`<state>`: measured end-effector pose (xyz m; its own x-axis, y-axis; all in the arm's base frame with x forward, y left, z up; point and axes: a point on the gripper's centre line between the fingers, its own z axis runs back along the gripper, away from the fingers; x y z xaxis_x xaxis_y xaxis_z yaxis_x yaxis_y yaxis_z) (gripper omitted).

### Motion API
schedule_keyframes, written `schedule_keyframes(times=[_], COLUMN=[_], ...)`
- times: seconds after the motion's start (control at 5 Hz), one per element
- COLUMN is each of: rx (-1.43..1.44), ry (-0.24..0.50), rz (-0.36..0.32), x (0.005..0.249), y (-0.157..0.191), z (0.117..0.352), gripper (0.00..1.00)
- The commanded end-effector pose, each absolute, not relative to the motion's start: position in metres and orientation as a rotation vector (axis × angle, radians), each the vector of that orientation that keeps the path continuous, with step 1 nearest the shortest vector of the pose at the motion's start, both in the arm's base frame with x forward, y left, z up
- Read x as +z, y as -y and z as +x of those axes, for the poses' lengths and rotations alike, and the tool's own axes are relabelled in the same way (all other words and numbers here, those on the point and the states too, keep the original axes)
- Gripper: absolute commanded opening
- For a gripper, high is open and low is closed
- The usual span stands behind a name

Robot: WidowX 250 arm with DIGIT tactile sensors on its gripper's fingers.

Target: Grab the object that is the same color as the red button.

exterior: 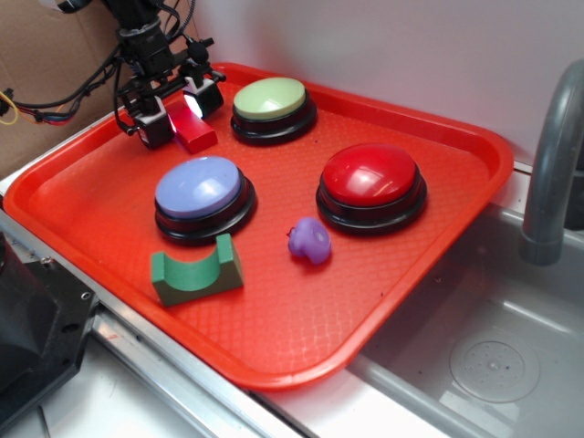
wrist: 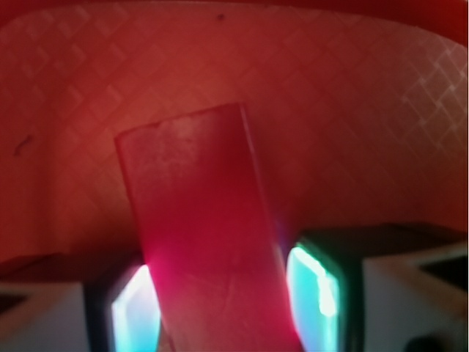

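Back in the far left corner of the red tray (exterior: 82,173), my gripper (exterior: 179,114) straddles the red block (wrist: 205,235), 2 fingers flanking its long sides, contact unclear.

I am seeing my matt red block (wrist: 205,235) lying on the red plastic tray (exterior: 429,155), whose diamond-textured surface is looking rough; the red button (exterior: 370,173) is shining glossy beside the grey sink (exterior: 493,365).
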<state>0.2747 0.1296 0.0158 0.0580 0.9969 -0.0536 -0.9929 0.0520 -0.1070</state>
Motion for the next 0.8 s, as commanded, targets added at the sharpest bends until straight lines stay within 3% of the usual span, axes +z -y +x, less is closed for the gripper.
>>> schedule_keyframes(times=[0.0,0.2,0.4,0.6], rx=[1.365,1.179,0.985,0.754], ry=[0.068,0.081,0.079,0.078], rz=[-0.183,-0.124,-0.112,-0.041], x=[0.049,0.074,0.093,0.104], y=[-0.120,-0.102,-0.077,-0.043], z=[0.272,0.272,0.270,0.262], gripper=[0.00,0.00,0.00,0.00])
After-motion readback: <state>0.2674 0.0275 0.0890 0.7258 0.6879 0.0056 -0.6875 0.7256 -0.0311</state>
